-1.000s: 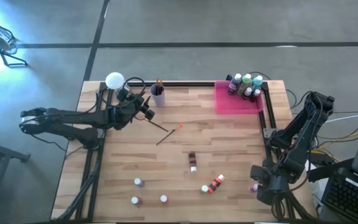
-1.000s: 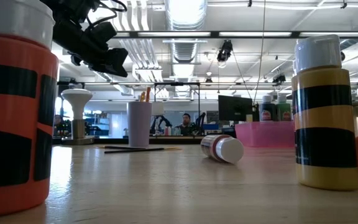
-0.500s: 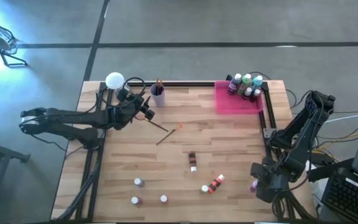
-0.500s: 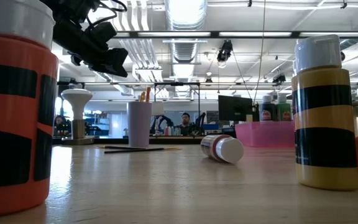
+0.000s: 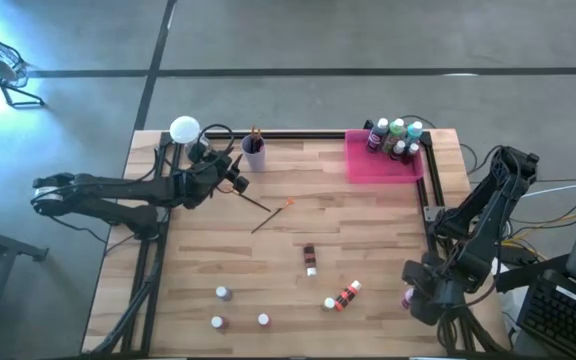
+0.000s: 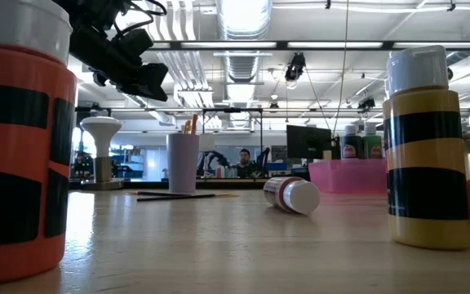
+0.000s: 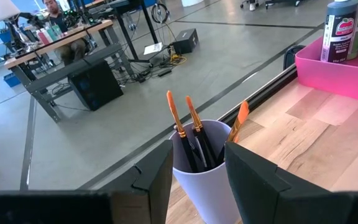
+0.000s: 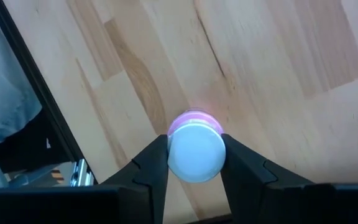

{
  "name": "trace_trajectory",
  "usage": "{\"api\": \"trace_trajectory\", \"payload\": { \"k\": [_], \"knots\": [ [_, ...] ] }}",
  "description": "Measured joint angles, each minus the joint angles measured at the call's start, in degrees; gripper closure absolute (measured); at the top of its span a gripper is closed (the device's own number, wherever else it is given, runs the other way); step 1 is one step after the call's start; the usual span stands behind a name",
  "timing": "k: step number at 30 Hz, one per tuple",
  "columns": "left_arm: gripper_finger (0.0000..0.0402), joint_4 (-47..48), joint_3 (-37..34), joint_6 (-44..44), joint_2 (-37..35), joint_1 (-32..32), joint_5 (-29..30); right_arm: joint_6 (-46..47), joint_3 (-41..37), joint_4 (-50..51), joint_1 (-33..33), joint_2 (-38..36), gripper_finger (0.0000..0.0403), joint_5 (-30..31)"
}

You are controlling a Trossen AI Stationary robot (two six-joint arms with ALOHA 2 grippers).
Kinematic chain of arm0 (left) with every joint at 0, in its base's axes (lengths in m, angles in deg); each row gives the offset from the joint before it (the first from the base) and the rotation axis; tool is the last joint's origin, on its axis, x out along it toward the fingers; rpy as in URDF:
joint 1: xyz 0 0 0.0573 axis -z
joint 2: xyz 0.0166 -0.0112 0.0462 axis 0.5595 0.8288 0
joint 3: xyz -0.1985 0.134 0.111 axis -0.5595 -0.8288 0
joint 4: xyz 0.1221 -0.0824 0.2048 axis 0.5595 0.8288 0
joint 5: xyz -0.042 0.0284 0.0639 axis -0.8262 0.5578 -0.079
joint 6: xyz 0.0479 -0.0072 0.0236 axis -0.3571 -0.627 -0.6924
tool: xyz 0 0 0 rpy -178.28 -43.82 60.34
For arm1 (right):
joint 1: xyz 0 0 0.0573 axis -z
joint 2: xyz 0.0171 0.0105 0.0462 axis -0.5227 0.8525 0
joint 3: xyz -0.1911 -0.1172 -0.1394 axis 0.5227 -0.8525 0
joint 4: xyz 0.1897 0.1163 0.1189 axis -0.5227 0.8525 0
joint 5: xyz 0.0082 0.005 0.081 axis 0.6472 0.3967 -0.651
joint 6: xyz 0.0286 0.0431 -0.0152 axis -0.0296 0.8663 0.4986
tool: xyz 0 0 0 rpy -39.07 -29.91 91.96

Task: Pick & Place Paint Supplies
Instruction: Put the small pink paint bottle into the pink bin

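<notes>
A small pink bottle with a white cap stands near the table's right edge, and my right gripper is shut on it from above. Other bottles lie or stand on the wood: a dark one, a red-and-black one and small ones. Several more stand in the pink tray. Two thin brushes lie near each other on the table. My left gripper hangs open just short of the lilac cup, which holds orange-handled brushes. My right gripper pinches the pink bottle's white cap by its sides between the two fingers. The fingers come steeply from above, pointing down. The bottle stands upright under them, and a rim of its pink body shows past the cap.
A white round lamp stands at the far left corner beside the cup. In the low view a tall orange-and-black bottle and a yellow-and-black one stand close to the near edge. Black rails border the table.
</notes>
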Motion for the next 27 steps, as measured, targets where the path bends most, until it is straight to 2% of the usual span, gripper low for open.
{"api": "trace_trajectory", "payload": {
  "k": [10,27],
  "knots": [
    [0.025,0.01,0.0,0.0,0.01,0.01,-0.01,-1.72,0.02,1.61,1.5,-0.68,0.0291,2.65],
    [0.025,0.02,0.0,0.0,0.02,0.0,0.0,-5.46,0.37,2.01,3.28,-0.68,0.0292,2.99]
  ]
}}
